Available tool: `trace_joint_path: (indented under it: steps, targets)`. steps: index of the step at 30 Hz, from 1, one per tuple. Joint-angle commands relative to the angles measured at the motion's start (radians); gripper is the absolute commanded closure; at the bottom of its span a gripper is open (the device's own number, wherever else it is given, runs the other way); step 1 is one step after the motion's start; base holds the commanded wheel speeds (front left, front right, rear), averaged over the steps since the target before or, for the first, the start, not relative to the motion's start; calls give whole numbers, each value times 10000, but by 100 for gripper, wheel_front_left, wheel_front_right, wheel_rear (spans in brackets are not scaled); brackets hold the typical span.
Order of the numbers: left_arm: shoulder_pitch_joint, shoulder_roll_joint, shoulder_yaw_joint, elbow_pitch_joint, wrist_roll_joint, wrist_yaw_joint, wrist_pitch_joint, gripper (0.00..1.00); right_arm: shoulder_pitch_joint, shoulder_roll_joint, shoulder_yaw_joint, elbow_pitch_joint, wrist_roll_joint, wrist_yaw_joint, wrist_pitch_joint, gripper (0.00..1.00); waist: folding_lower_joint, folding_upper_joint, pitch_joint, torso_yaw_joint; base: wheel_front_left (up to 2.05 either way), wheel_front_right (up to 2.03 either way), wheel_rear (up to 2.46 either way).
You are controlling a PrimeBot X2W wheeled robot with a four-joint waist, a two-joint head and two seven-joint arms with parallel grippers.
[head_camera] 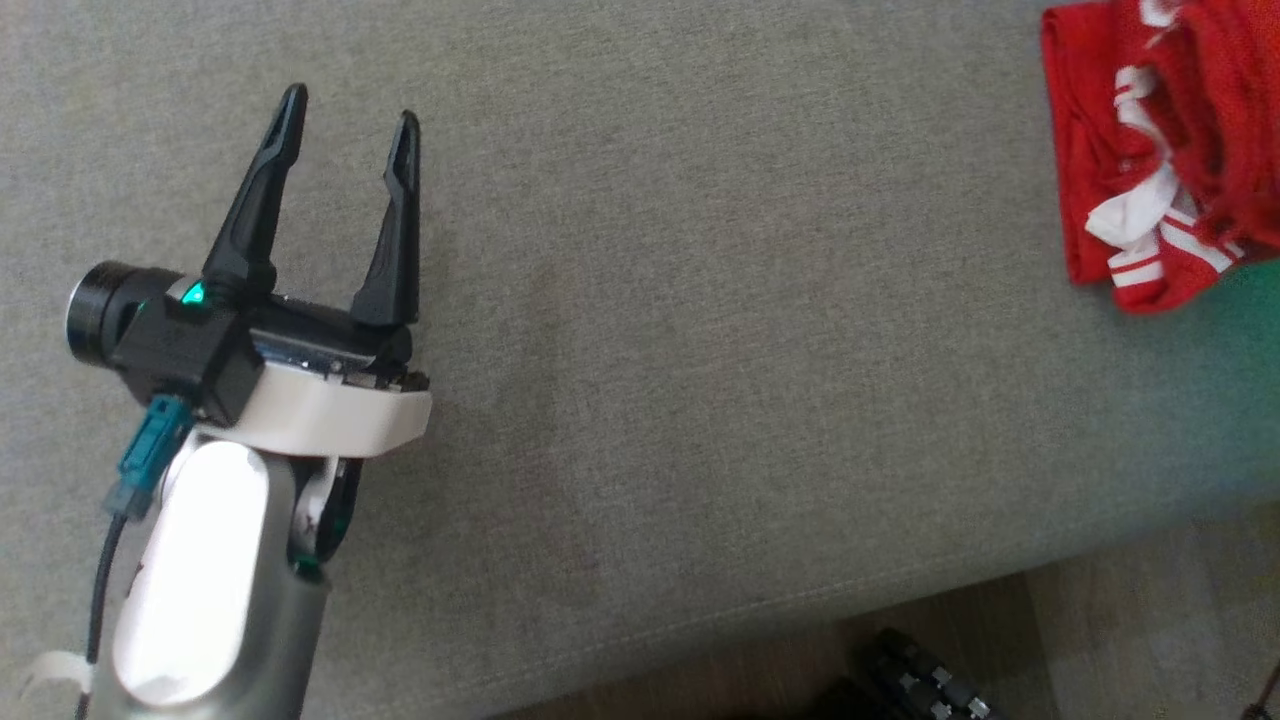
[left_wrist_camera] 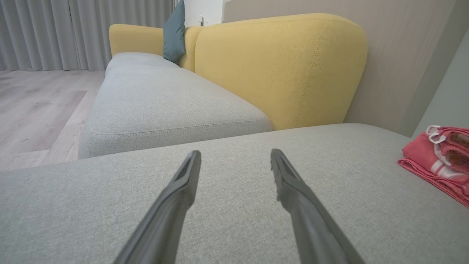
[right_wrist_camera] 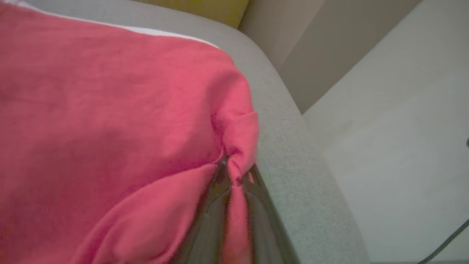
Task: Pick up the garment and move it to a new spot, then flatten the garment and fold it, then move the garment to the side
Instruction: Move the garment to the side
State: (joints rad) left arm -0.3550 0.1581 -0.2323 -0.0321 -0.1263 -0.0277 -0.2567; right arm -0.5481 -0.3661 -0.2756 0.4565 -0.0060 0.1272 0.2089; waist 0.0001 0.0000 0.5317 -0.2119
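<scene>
Red cloth with white stripes, the garment (head_camera: pixel 1160 150) lies bunched in rough layers at the far right end of the grey sofa seat (head_camera: pixel 700 350), close to its edge. Our right gripper (right_wrist_camera: pixel 234 172) is clamped on a puckered fold of it, a corner grip that we judge lets us shift the bundle aside without undoing it. Our left gripper (head_camera: pixel 350 108) hangs empty, fingers spread wide, over bare seat well to the left, where it cannot snag the cloth.
</scene>
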Motion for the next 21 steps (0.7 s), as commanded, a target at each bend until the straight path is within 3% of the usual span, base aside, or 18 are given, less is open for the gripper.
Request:
trace_joint_path:
  steps: [1,2,4,13,21]
  targets:
    - [-257,160,263,-344,18,-30,-51,0,-149,-161,-178,-277,-110,35,-196,61,-1,0,26,45,0,0,0]
    - [-269,150,264,-336,12,-35,-51,0,-135,-57,-364,-276,-221,35,-308,51,-1,0,32,69,0,0,0]
    - [-280,126,281,-314,-1,-30,-51,0,-74,250,-798,-285,-425,35,-427,0,-1,0,24,113,0,0,0]
    - [-25,-50,415,-104,-68,9,-51,0,953,1587,-1648,-1449,-799,35,-1561,0,-1,0,-651,414,0,0,0]
    - [855,-219,703,201,-158,226,-51,0,2895,2875,-426,-3861,-258,35,-2339,0,-1,0,-1901,870,0,0,0]
